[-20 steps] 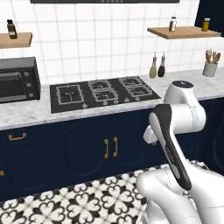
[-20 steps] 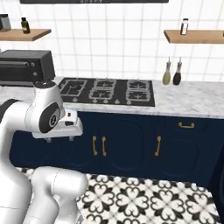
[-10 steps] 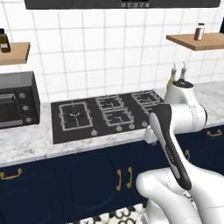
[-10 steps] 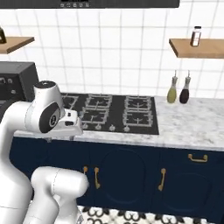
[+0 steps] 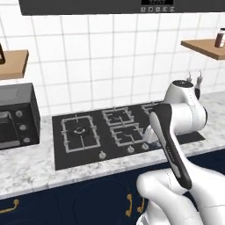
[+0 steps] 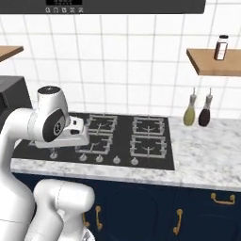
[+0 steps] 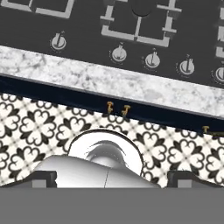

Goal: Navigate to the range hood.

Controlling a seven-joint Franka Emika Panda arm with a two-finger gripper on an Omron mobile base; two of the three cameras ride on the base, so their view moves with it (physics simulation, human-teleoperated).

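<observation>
Dark grey-black and flat, the range hood (image 5: pixel 118 6) runs along the top edge of both base views, high above the end effector and directly over the black gas cooktop (image 5: pixel 118 134); a small panel of light buttons (image 6: pixel 63 8) sits on its front edge. The end effector (image 7: pixel 112 177) hangs low in front of the worktop, looking down past the arm's own body at the patterned black-and-white floor tiles (image 7: pixel 35 127), so its tips are barely seen at the bottom corners of the hand view and I cannot tell how far apart they stand or whether anything is between them. Just ahead of it lie the marble worktop (image 7: pixel 131 85) edge and the row of cooktop knobs (image 7: pixel 152 60), with the brass handles (image 7: pixel 117 107) of the navy cabinets below. Off to its left stands a black toaster oven (image 5: pixel 15 116) on the worktop under a wooden shelf (image 5: pixel 13 63). To its right two bottles (image 6: pixel 197 110) stand against the white tiled wall (image 6: pixel 132 61), beneath a second shelf (image 6: pixel 214 63) carrying what looks like a small jar (image 6: pixel 220 47).
</observation>
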